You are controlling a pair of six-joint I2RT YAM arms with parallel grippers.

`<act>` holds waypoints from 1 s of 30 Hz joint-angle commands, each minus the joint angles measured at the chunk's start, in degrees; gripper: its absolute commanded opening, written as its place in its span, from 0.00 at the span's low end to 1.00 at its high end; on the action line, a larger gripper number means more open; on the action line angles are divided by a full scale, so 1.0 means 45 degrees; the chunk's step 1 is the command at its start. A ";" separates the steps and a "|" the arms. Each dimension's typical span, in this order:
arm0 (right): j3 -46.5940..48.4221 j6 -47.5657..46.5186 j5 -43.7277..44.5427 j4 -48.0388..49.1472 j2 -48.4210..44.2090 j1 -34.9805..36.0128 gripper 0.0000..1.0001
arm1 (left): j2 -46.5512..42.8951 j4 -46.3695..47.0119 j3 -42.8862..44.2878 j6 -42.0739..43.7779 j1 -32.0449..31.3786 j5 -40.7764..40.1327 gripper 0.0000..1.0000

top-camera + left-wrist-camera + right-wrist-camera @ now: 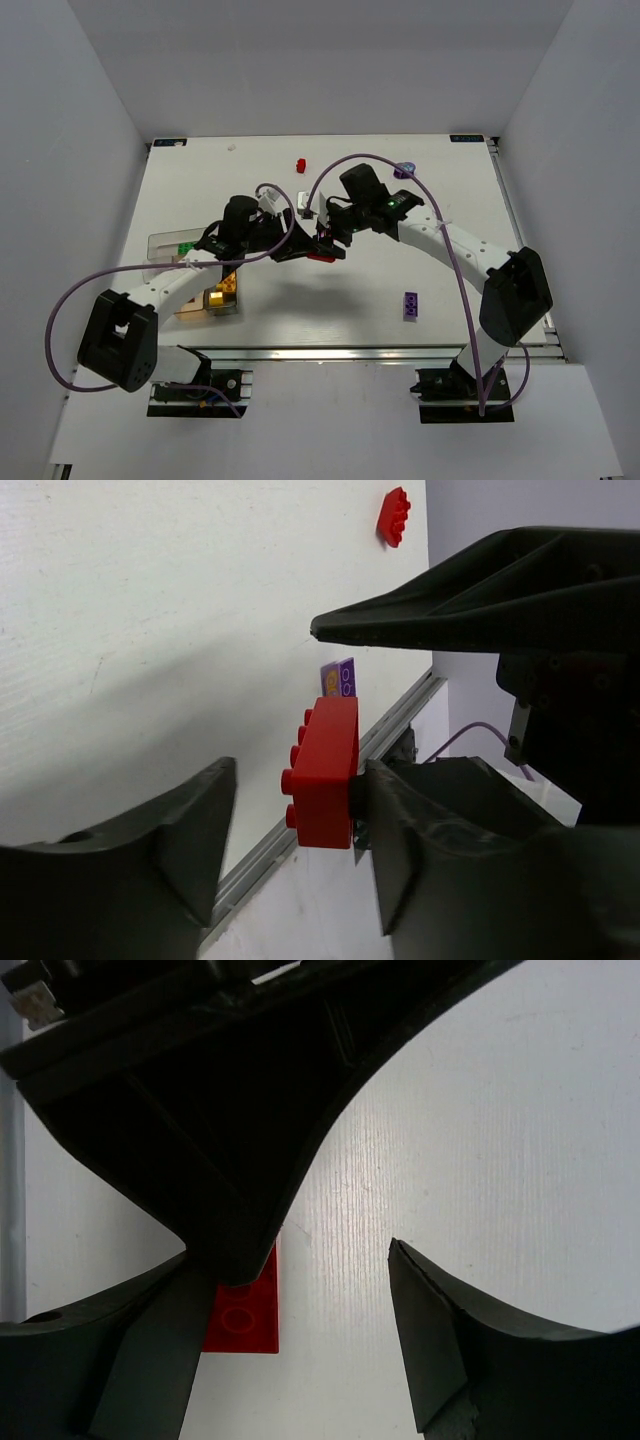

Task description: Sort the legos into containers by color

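Caught the mid-air handling of one red brick point(325, 775), above the middle of the surface point(200, 180). Found the left pincer point(296, 775) spread, with the brick against one finger and clear of the other. Found the right pincer point(290, 1260) spread too, crowding in from the right and gripping nothing. Could tell that the brick was clear of the surface. Judged the next move thus: press the left pincer together on the brick, back the right one off, then carry left to the containers point(160, 245).
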 commanded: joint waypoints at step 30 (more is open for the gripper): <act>-0.1182 0.4319 0.5992 0.2185 -0.3821 -0.0719 0.82 | -0.1430 -0.6136 0.3273 0.2926 -0.0160 -0.6428 0.00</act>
